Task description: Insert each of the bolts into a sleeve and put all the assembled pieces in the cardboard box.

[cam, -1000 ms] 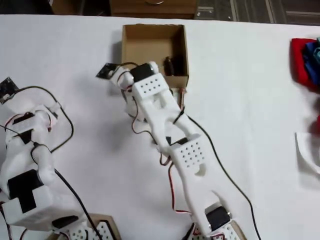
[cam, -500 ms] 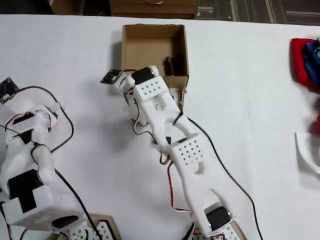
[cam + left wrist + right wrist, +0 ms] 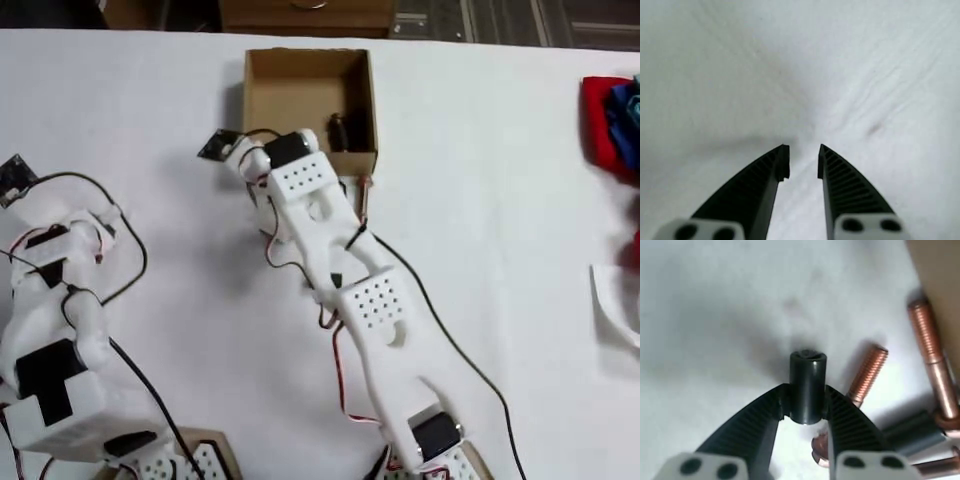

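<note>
Beside the cardboard box (image 3: 290,100), the right gripper (image 3: 806,402) clamps a smooth black cylindrical sleeve (image 3: 808,380) — threaded copper bolts (image 3: 867,372) nearby — left gripper (image 3: 803,162) parted, empty.

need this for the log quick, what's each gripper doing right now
left gripper: open, nothing between the jaws
right gripper: closed on a black sleeve

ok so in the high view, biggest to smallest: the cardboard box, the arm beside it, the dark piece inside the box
1. right arm, though raised nearer the camera, which inflates it
2. cardboard box
3. dark piece in the box, by far the smallest
</note>
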You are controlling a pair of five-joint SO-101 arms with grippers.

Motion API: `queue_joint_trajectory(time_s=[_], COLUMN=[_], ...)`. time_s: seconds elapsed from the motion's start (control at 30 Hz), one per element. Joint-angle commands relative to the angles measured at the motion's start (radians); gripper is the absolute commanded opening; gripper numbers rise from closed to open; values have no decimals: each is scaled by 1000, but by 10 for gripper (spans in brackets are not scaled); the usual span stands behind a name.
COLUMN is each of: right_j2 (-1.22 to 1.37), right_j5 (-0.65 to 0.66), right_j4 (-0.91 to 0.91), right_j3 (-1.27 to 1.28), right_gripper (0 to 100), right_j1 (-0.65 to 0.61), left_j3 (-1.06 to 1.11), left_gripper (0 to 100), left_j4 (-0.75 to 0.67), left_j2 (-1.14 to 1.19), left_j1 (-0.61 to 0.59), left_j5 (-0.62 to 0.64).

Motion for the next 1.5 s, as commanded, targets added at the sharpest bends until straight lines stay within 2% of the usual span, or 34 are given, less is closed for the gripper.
queue_joint_trajectory(time_s=[0.0, 0.3, 0.47, 0.97, 1.03, 1.13, 1.47], right_j2=[-7, -8, -8, 44, 76, 87, -47], right_j5=[-5, 0, -5, 0, 0, 0, -41], right_j4=[-7, -7, -36, -50, -50, -48, 30], right_j3=[-41, -43, -43, -41, -51, -61, -146], right_gripper=[98, 103, 175, 174, 135, 9, 21], right_j1=[5, -19, -22, -21, -22, -22, -10], left_j3=[-48, -48, -48, -48, -48, -48, -48], left_gripper=[116, 116, 116, 116, 116, 116, 116], left_j4=[-14, -14, -14, -14, -14, -14, -14], left_j2=[-5, -5, -5, -5, -5, -5, -5], left_j1=[-5, -5, -5, -5, -5, -5, -5], left_j5=[8, 8, 8, 8, 8, 8, 8])
